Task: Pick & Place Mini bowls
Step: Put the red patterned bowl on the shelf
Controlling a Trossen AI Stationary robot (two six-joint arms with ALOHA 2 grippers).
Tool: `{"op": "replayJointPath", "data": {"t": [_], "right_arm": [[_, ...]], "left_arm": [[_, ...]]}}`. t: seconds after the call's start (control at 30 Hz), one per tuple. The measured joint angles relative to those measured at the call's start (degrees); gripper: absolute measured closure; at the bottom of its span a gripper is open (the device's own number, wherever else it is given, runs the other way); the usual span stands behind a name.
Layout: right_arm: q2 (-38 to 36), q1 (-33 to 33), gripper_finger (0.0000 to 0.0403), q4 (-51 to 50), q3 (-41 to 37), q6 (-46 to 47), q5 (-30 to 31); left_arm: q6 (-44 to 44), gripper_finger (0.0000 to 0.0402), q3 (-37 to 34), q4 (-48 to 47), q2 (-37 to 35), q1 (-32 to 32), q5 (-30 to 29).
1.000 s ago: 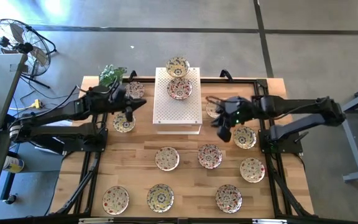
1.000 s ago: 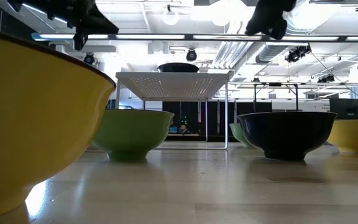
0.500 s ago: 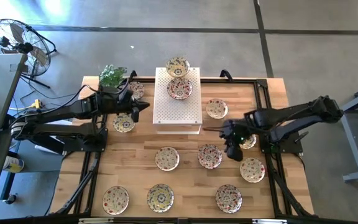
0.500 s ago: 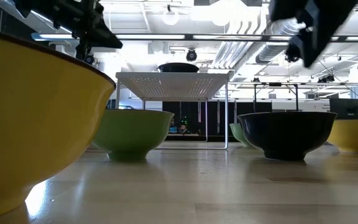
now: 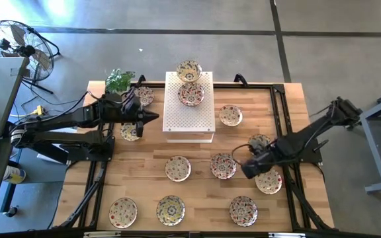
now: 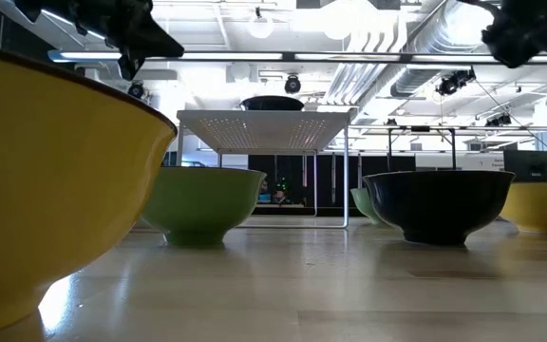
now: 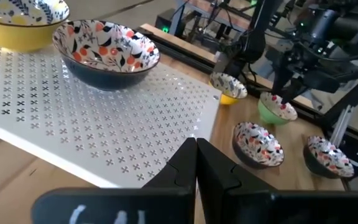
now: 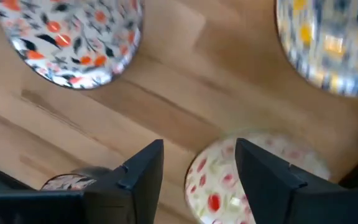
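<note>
Several mini bowls lie on the wooden table; two sit on the white perforated block point(image 5: 189, 112). My right gripper point(image 8: 197, 168) points down, open, over the table's right side point(image 5: 249, 168). It hovers between a red-flowered bowl point(image 8: 73, 43) and a green-and-red speckled bowl point(image 8: 253, 180), and the speckled bowl's rim shows between its fingers. My left gripper point(image 7: 196, 155) is shut on nothing and hangs level at the block's left edge point(image 5: 152, 117).
More bowls stand near the front edge point(image 5: 170, 210) and beside the block point(image 5: 188, 69). A green plant point(image 5: 119, 80) sits at the far left corner. Black frame rails point(image 5: 290, 178) run along the table's sides. Bare wood lies in front of the block point(image 5: 197, 152).
My right gripper has swung from beside the block's right edge toward the table's near right and sunk lower. It has rolled and tipped so that it points down. The bowl by the block's right side, partly covered before, now shows whole.
</note>
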Motion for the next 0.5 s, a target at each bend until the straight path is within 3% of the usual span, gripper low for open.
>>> {"op": "replayJointPath", "data": {"t": [0.27, 0.5], "right_arm": [[6.51, 5.71, 0.0199, 1.97, 0.00, 15.08, -7.08], [14.17, 6.69, 0.0198, 3.97, 0.02, 20.56, -7.30]], "left_arm": [[1.11, 0.0401, 0.00, -0.12, 0.04, 0.00, 0.85], [0.37, 0.0401, 0.00, -1.21, 0.04, 0.00, 2.52]]}}
